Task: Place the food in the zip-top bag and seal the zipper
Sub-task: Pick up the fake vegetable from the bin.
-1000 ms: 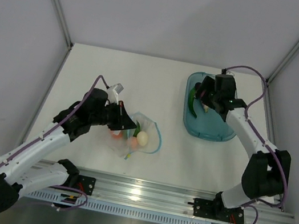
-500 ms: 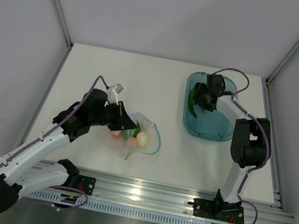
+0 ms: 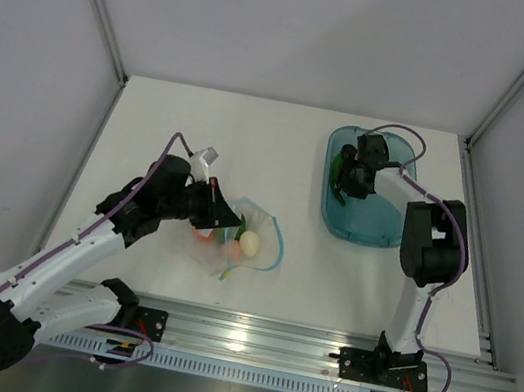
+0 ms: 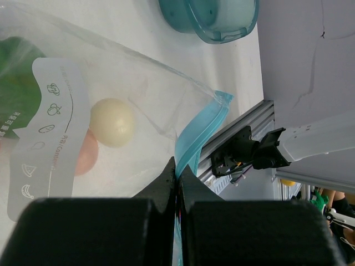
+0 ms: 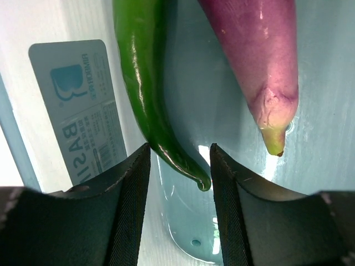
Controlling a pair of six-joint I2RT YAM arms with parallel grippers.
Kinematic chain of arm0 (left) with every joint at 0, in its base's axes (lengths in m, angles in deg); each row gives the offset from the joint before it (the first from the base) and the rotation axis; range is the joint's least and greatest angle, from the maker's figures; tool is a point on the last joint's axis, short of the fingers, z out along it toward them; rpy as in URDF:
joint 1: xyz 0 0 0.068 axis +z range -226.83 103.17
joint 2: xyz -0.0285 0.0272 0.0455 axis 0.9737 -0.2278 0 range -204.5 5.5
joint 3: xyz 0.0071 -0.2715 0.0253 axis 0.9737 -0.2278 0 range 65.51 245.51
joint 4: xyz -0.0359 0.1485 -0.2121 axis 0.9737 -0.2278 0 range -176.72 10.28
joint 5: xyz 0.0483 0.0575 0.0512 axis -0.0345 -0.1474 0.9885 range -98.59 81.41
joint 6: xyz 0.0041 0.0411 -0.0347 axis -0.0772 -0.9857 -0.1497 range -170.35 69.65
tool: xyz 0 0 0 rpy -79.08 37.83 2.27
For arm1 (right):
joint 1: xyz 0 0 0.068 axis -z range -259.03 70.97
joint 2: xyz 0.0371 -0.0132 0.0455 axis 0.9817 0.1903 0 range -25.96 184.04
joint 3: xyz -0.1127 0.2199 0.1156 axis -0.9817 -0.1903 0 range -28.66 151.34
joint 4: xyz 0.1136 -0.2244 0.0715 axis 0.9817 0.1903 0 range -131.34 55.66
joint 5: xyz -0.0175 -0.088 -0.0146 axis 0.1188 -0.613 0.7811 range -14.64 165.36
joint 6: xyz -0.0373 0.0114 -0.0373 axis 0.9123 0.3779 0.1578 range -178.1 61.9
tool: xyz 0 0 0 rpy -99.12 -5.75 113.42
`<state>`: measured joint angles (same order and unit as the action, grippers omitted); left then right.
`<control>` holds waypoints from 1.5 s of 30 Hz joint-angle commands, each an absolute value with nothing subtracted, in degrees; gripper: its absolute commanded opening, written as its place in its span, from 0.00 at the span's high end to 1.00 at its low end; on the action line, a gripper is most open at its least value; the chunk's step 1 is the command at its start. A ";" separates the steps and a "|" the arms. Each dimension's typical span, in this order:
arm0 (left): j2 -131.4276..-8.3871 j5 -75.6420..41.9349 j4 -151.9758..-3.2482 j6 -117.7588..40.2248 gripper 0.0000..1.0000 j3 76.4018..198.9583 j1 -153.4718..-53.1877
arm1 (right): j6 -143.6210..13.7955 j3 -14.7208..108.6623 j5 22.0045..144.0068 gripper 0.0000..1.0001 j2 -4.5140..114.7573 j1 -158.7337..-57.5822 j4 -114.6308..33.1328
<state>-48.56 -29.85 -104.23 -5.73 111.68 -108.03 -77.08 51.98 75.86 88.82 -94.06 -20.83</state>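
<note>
Two unbagged: long green toy pepper (image 5: 145,94) between spread right jaws, purple toy eggplant (image 5: 255,50); left jaws pinching unsealed light-blue zipper (image 4: 197,133) of clear plastic bag (image 4: 138,94).

The bag (image 3: 256,217) is clear and crinkly and sits by the near edge of the tabletop, left of middle, with its mouth gaping. The light blue zipper (image 4: 195,133) curves around that mouth. Inside are a cream ball (image 4: 112,122), an orange piece (image 4: 86,156) and something green (image 4: 16,83). The green pepper (image 5: 145,83) and purple eggplant (image 5: 258,50) lie side by side in the tray (image 3: 368,239), far-right corner.
</note>
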 commanded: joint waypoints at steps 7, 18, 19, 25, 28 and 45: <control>-48.73 -30.92 -102.04 -4.91 0.99 111.39 -107.50 | -74.62 54.22 75.36 0.51 91.55 -95.99 -21.83; -47.68 -30.65 -102.22 -4.73 1.00 110.60 -107.50 | -74.45 55.45 72.03 0.79 92.52 -96.34 -19.99; -47.59 -30.65 -102.30 -4.73 0.99 110.69 -107.50 | -74.36 55.45 71.59 0.81 92.26 -96.35 -19.90; -47.32 -30.57 -102.57 -4.47 0.99 110.77 -107.50 | -73.83 55.10 70.53 0.91 88.04 -96.52 -19.28; -47.15 -30.83 -102.66 -4.12 0.99 110.69 -107.50 | -73.66 54.75 70.44 0.92 85.41 -96.70 -18.85; -45.13 -30.92 -101.95 -2.80 1.00 108.40 -107.50 | -75.41 51.41 74.57 1.00 70.90 -96.43 -17.88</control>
